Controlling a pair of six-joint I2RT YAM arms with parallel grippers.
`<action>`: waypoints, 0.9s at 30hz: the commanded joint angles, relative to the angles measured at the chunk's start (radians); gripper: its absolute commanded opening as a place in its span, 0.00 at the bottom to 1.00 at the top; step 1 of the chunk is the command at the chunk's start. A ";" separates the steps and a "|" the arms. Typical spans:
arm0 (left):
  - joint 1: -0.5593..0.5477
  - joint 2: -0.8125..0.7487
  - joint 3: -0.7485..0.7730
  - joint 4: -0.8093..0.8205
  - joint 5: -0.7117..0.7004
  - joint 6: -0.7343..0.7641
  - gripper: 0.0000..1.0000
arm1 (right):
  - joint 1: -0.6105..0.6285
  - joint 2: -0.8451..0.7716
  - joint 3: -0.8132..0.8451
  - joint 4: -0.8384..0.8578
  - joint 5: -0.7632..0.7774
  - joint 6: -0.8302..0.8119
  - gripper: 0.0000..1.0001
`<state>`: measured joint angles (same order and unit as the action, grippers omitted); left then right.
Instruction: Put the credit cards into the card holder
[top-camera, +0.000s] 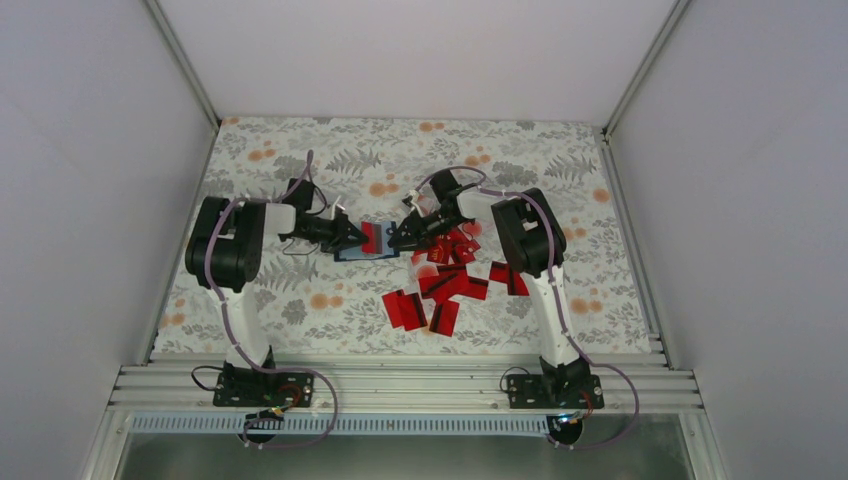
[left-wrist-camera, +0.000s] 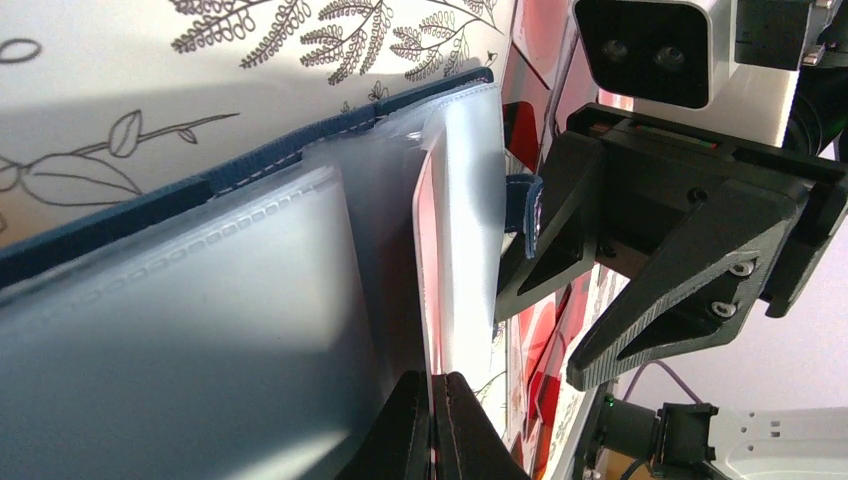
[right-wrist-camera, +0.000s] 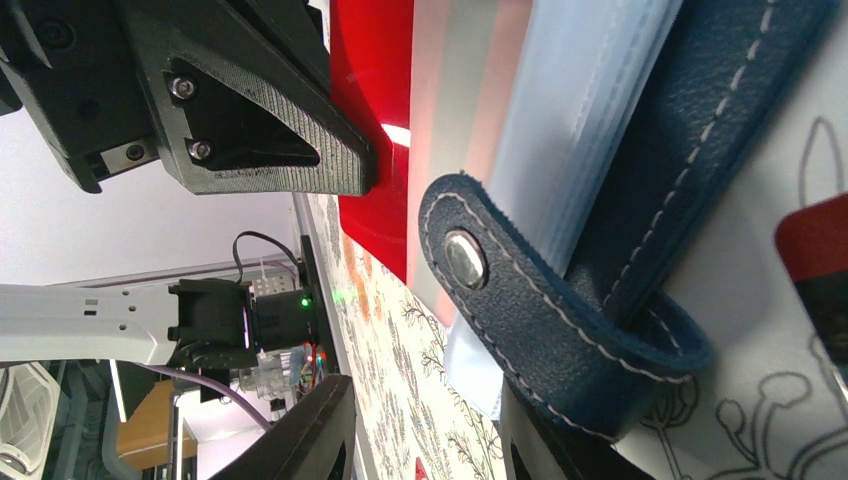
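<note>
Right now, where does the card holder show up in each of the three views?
Top external: card holder mid-table, just left of centre.
Left wrist: card holder fills the left and centre, its navy edge running diagonally.
Right wrist: card holder from the upper right down to its snap strap.
Shared landmark: the red card at its clear sleeves.

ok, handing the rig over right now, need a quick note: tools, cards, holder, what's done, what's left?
Left tool: shut, pinching the red card partway into a clear sleeve of the holder, which lies open on the table.
Right tool: jaws apart by the holder's strap, nothing clearly gripped.
Done: one card partway into a sleeve.
Left: seat that card, then load the loose cards piled right of the holder, by the right arm.
</note>
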<state>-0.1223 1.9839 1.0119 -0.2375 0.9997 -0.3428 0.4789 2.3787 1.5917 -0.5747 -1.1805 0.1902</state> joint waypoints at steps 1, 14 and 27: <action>-0.027 0.003 -0.004 0.040 -0.019 -0.024 0.02 | 0.010 0.077 -0.050 -0.073 0.168 -0.009 0.38; -0.050 0.038 0.000 0.058 -0.015 -0.033 0.02 | 0.010 0.070 -0.063 -0.055 0.162 -0.001 0.37; -0.066 0.009 0.039 -0.092 -0.113 0.038 0.18 | 0.010 0.062 -0.025 -0.077 0.183 -0.017 0.37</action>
<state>-0.1753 1.9915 1.0340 -0.2485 0.9386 -0.3508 0.4763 2.3787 1.5848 -0.5732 -1.1881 0.1913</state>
